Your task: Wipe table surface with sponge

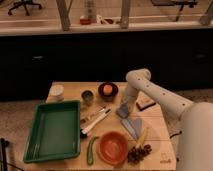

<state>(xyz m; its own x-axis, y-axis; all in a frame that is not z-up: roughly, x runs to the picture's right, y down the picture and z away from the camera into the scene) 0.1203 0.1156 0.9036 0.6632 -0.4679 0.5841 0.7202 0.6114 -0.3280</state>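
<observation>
One shut gripper (123, 111) on sponge (123, 112)

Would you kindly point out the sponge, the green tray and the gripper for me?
Sponge (123, 109), camera view, on its blue-grey face at the arm's tip.
Green tray (36, 134), camera view, on its bare floor.
Gripper (125, 103), camera view, at the jaws, shut on the sponge above the table's middle.
</observation>
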